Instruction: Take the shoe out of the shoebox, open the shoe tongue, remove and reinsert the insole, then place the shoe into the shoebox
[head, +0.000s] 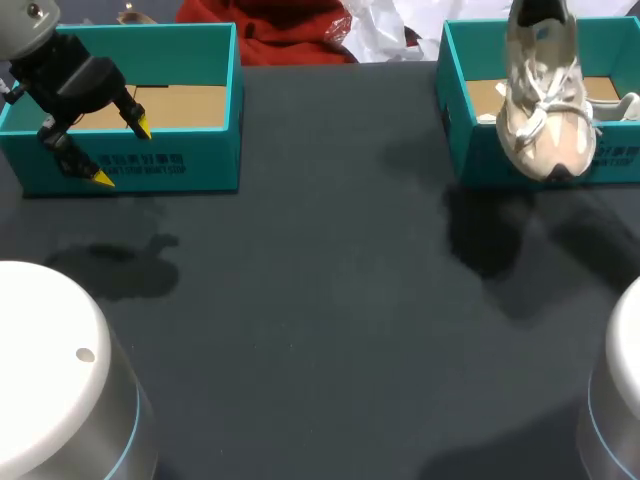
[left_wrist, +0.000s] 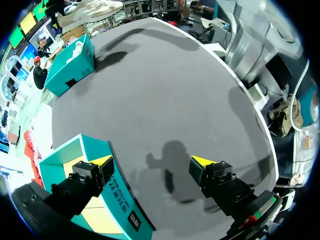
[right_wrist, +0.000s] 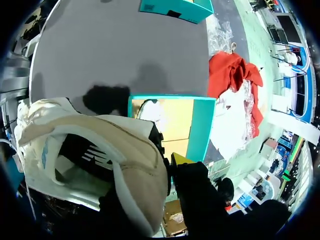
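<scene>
A cream lace-up shoe (head: 546, 100) hangs toe-down over the front wall of the teal shoebox (head: 470, 140) at the back right. In the right wrist view my right gripper (right_wrist: 167, 165) is shut on the shoe (right_wrist: 100, 145) at its heel collar. One finger is inside the shoe and one yellow-tipped finger (right_wrist: 180, 160) is outside. The shoebox (right_wrist: 200, 130) lies below with the other shoe inside. My left gripper (head: 120, 152) hovers open and holds nothing at the front wall of the other box. Its yellow tips (left_wrist: 102, 161) stand wide apart.
A second teal box (head: 200, 165) with a cardboard floor sits at the back left, under my left gripper (left_wrist: 152, 161). My arm bases (head: 50, 370) fill the near corners. The dark table top (head: 330, 300) stretches between the two boxes.
</scene>
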